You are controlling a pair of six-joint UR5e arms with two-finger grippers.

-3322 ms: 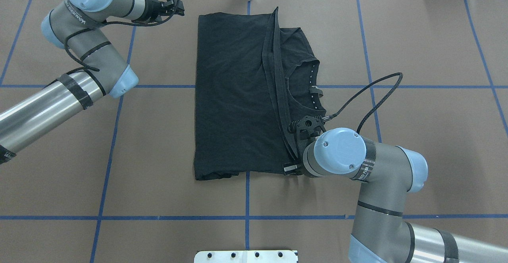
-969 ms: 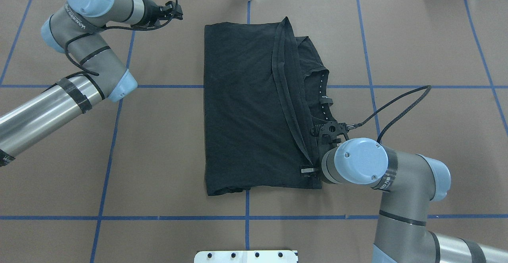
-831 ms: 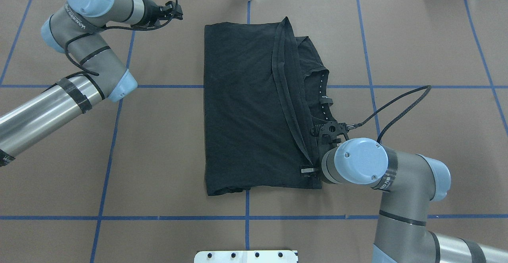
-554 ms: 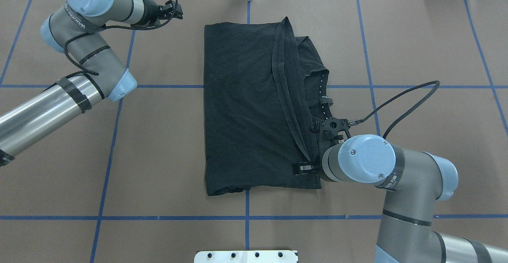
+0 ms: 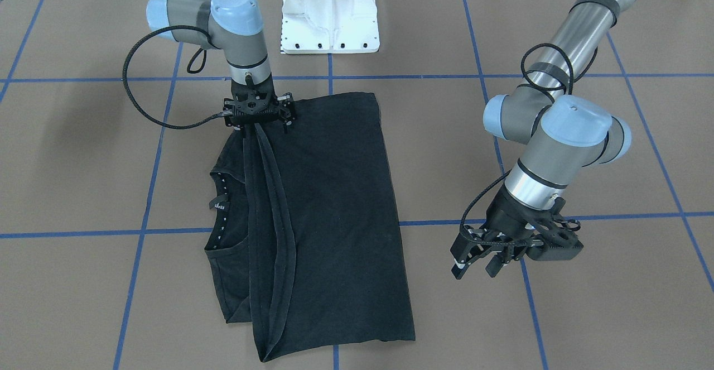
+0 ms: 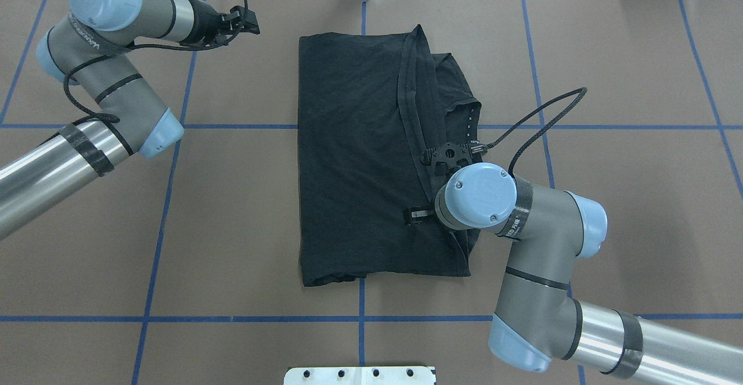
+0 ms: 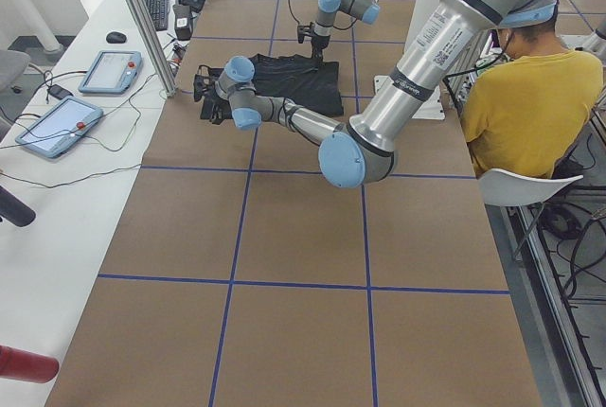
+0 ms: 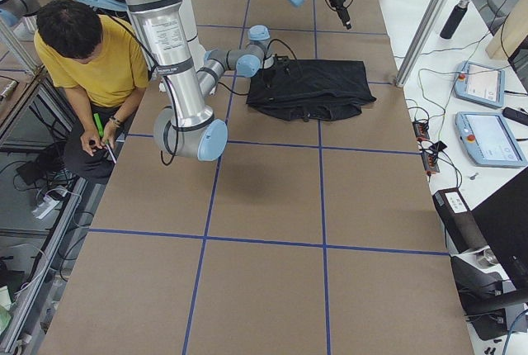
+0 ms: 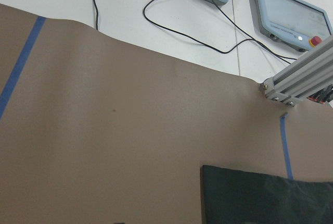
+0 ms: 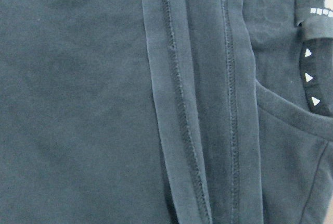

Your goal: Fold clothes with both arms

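Folded black T-shirt (image 5: 334,202) lies flat in front of the white pedestal (image 5: 329,18); likely soft, light, limp, best pinched at hem (image 5: 281,230) corners; left gripper (image 5: 476,267) spread, empty; right gripper (image 5: 256,126) hold cannot be told.

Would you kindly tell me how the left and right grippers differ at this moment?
The left gripper hangs over bare table beside the T-shirt; the right gripper is over the T-shirt's folded hem. The left gripper's fingers are spread open; the right gripper's state is unclear. Both are black.
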